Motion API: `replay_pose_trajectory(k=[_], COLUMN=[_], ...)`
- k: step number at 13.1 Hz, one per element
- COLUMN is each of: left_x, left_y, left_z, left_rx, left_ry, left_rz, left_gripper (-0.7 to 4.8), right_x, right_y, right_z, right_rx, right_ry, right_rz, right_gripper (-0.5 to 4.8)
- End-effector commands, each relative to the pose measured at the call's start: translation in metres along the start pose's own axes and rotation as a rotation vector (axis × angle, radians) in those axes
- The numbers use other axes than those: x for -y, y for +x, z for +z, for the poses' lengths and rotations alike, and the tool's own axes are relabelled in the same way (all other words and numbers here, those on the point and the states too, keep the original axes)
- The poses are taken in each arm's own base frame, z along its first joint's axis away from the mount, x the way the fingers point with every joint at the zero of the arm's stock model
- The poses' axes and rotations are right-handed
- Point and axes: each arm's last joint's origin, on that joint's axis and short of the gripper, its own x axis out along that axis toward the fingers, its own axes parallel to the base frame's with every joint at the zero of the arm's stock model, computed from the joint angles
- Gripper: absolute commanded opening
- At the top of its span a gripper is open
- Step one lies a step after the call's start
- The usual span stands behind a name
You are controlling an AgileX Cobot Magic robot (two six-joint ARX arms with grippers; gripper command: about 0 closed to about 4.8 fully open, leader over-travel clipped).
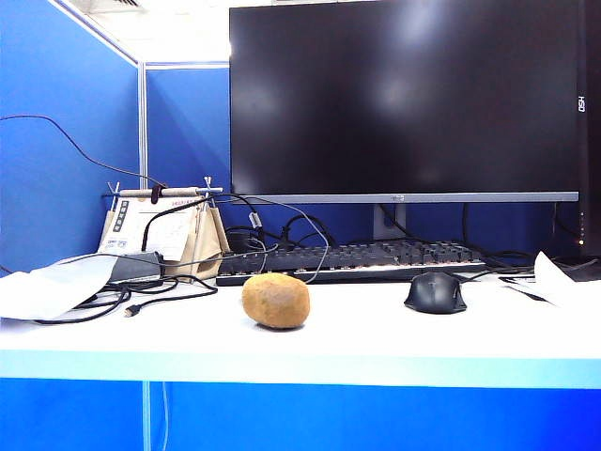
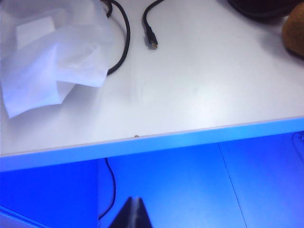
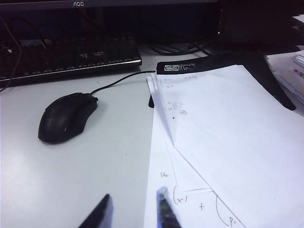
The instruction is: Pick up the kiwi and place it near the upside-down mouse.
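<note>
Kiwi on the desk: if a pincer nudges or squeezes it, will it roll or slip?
The kiwi is rounded and egg-shaped, lying on its side on a smooth white desk, so a sideways nudge would probably roll it. Its dull, rough-looking skin should give the fingers decent friction. It looks compact, likely fairly dense for its size, and as a fruit it might bruise under a hard squeeze.

Exterior: level, front of desk (image 1: pixel 376 338). Wrist cams: above, angled down.

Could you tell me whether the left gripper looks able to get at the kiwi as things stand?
Probably yes: the left gripper hangs off the desk's front edge, and only bare desk lies between it and the kiwi.
</note>
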Motion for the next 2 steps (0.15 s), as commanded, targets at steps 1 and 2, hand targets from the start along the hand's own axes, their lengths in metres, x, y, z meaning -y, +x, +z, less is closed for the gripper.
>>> replay_pose_trajectory(k=[1, 2], left_x=[-0.0002, -0.0002], left_y=[-0.0001, -0.0001], left_z=[0.0017, 0.0017], left_rx=[0.012, 0.012], left_ry=[0.002, 0.002], left_rz=[0.003, 0.003], left_gripper=[-0.01, -0.01], right_x=[-0.001, -0.001], right_y=[0.0005, 0.0005], right_z=[-0.0027, -0.0027], right_rx=[-0.012, -0.012], right_ry=[-0.004, -0.004], right_rz=[0.027, 0.027], right_gripper=[1.27, 1.27])
